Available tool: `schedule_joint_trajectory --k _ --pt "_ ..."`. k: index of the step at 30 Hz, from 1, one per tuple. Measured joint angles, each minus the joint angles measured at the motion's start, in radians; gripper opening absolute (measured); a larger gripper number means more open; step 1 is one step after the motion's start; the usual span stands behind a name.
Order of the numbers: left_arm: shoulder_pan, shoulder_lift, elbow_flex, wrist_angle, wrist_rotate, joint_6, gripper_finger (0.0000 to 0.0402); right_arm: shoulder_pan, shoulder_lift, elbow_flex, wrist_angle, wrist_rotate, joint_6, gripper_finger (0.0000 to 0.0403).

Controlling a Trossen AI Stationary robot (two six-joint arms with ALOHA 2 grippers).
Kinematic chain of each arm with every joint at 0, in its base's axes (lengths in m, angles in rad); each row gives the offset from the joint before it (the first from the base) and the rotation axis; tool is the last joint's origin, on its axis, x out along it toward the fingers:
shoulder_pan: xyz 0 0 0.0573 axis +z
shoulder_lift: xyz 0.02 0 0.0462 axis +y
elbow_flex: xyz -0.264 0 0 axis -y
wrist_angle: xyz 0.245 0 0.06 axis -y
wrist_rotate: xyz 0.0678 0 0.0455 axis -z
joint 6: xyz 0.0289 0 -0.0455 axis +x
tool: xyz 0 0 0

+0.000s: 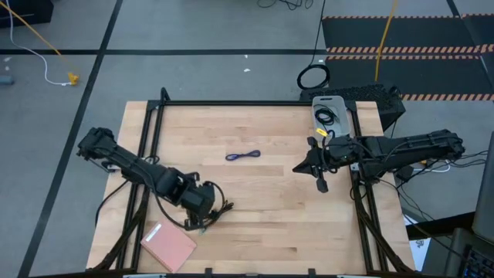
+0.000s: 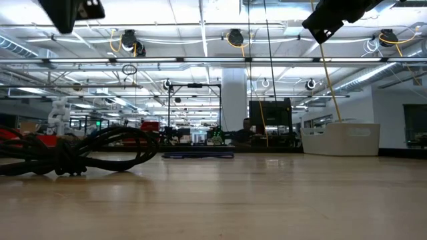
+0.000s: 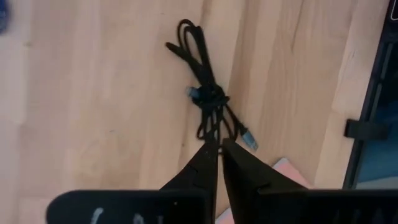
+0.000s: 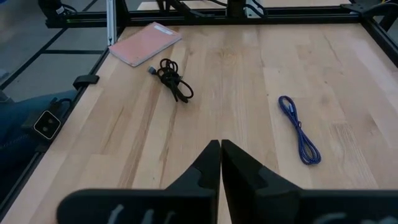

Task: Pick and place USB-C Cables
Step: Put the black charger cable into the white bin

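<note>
**Black bundled cable under left gripper**

Black knotted USB-C cord bundle point(image 3: 208, 99) lies on pale wood table point(image 1: 270, 224), near pink flat pad point(image 1: 168, 245). Light, limp; likely best pinched at the knot. Blue-purple thin cord point(image 1: 242, 156) lies mid-table. Coiled black cord point(image 1: 325, 116) sits in grey tray point(image 1: 345, 110). Left gripper point(image 3: 216, 148) hovers above bundle, fingers clenched, empty. Right gripper point(image 4: 220, 146) clenched, empty.

Showing pale, smooth, matt wood grain across the worktop point(image 4: 249, 68). Lying matt and rubbery: black cable point(image 3: 208, 99). Looking woven: blue cable point(image 4: 300, 129). Appearing matt, soft: pink pad point(image 4: 144, 43). Framing in dark metal point(image 1: 231, 103).
</note>
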Motion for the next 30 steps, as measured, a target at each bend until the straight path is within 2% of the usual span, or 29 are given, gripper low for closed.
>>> schedule_joint_trajectory --k 2,6,11,24,30 --pt "-0.014 0.0 -0.06 0.078 0.001 -0.015 0.004 0.0 0.0 0.0 0.0 0.0 0.0 0.0006" --pt "-0.039 0.0 -0.169 0.211 0.005 -0.021 0.0093 0.0 0.0 0.0 0.0 0.0 -0.001 0.0006" --pt "-0.057 0.0 -0.26 0.275 0.002 -0.027 0.0159 0.0 0.0 0.0 0.0 0.0 -0.003 0.0006" --pt "-0.11 0.002 -0.409 0.512 -0.045 0.025 0.0284 0.0 0.0 0.0 0.0 0.0 -0.039 0.0006" --pt "-0.124 0.063 -0.422 0.552 -0.046 0.064 0.0324 0.0 0.0 0.0 0.005 -0.001 -0.056 0.0006"
